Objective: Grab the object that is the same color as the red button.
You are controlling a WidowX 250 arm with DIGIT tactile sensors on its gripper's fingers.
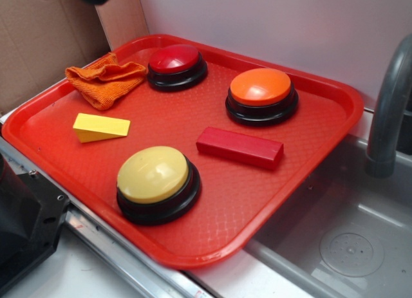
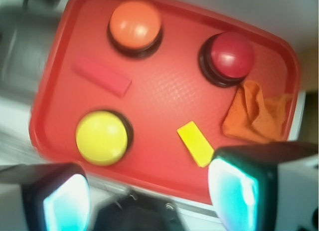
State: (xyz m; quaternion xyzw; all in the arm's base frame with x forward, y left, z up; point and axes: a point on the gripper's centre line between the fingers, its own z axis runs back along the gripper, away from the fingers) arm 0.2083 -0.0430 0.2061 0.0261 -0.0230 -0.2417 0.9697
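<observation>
A long flat glossy red block [image 1: 240,147] lies on the red tray [image 1: 58,114], between the orange button and the yellow button; in the wrist view the red block [image 2: 101,75] shows at upper left. The dark-red dome button [image 1: 176,65] on its black base sits at the tray's far side; in the wrist view the red button [image 2: 228,58] is at upper right. My gripper [image 2: 149,193] hovers high above the tray's near edge, open, with nothing between its fingers [image 2: 233,191]. In the exterior view only a dark bit of the arm shows at the top edge.
An orange dome button [image 1: 261,94], a yellow dome button [image 1: 156,182], a yellow wedge block [image 1: 101,127] and a crumpled orange cloth [image 1: 103,81] share the tray. A grey sink basin [image 1: 341,240] with a faucet [image 1: 389,111] lies to the right. A black mount [image 1: 22,224] stands at lower left.
</observation>
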